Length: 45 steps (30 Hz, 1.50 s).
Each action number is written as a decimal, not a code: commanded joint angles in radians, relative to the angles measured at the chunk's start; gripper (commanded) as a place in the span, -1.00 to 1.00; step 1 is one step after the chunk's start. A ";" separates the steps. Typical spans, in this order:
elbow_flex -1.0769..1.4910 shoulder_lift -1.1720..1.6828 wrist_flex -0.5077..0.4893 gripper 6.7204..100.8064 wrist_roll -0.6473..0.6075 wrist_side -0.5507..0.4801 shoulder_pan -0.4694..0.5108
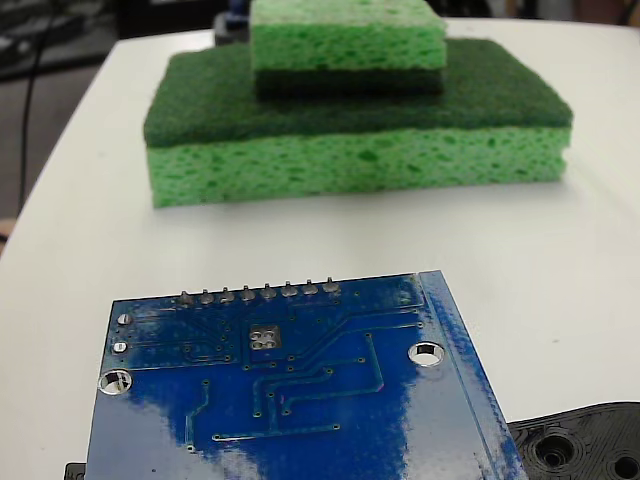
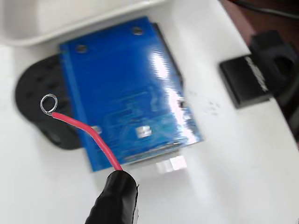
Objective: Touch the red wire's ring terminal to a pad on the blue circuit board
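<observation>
The blue circuit board (image 2: 126, 93) lies glossy side up on the white table, resting on a black plastic part (image 2: 35, 100). The red wire (image 2: 88, 133) curves up and left out of my gripper (image 2: 117, 186), a black wrapped tip at the bottom edge of the wrist view, shut on the wire's end. Its ring terminal (image 2: 48, 103) hangs over the black plastic part, just left of the board's left edge; I cannot tell whether it touches anything. In the fixed view the blue circuit board (image 1: 300, 400) fills the foreground with its row of solder points (image 1: 258, 294). Neither wire nor gripper shows there.
Two green sponges are stacked behind the board, a small one (image 1: 347, 45) on a large one (image 1: 360, 130). The black plastic part (image 1: 585, 445) with holes sticks out at the board's right. A black box (image 2: 245, 79) and a white tray's edge (image 2: 70, 18) sit near the board.
</observation>
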 commanded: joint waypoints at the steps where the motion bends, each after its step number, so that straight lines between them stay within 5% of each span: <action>1: 0.106 0.195 -0.003 0.99 -0.015 -0.156 0.041; 13: 0.512 0.775 0.130 0.99 -0.167 -0.304 0.060; 24: 0.508 0.779 0.218 0.99 -0.232 -0.258 -0.023; 45: 0.572 0.779 0.207 0.99 -0.253 -0.233 -0.043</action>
